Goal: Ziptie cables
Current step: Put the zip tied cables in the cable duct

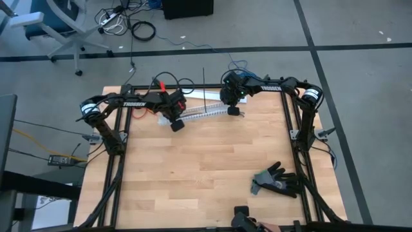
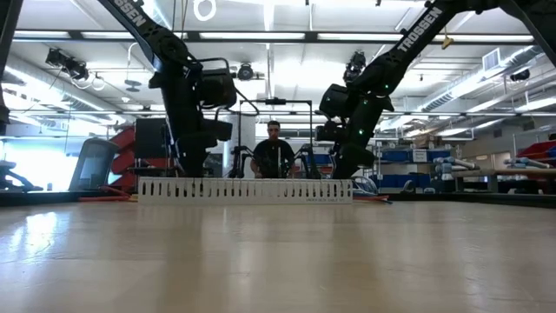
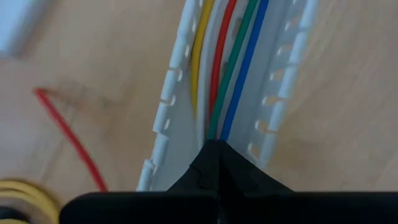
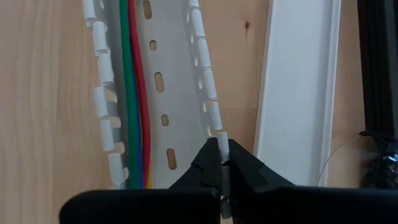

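A white slotted duct (image 1: 206, 113) lies flat across the far part of the table, between my two grippers. The cables (image 3: 233, 68), yellow, red, green and blue, run side by side along its channel. My left gripper (image 1: 175, 122) is shut over the cables at the duct's left end. My right gripper (image 1: 233, 109) is shut at the duct's right end, on its slotted side wall. The ziptie (image 1: 204, 84), a thin black strap, shows at the table's far edge between the two arms; what it rests on I cannot tell. My left gripper comes steeply from above and its shut fingertips (image 3: 214, 152) meet on the red, green and blue cables (image 3: 217, 127) inside the channel. The cables draw together there and run along the duct. The fingers hide whether they pinch or only press. My right gripper pinches one white tab of the duct's slotted side wall (image 4: 222, 146) between its two fingers, slanting down from above. The tab runs back between the fingers. The duct lies flat on the table.
A white flat strip (image 4: 298, 93) lies beside the duct on its far side. A loose red wire (image 3: 68, 134) and a yellow coil (image 3: 18, 199) lie near the left end. A black glove (image 1: 277, 180) lies near right. A person (image 2: 274, 152) stands beyond the table.
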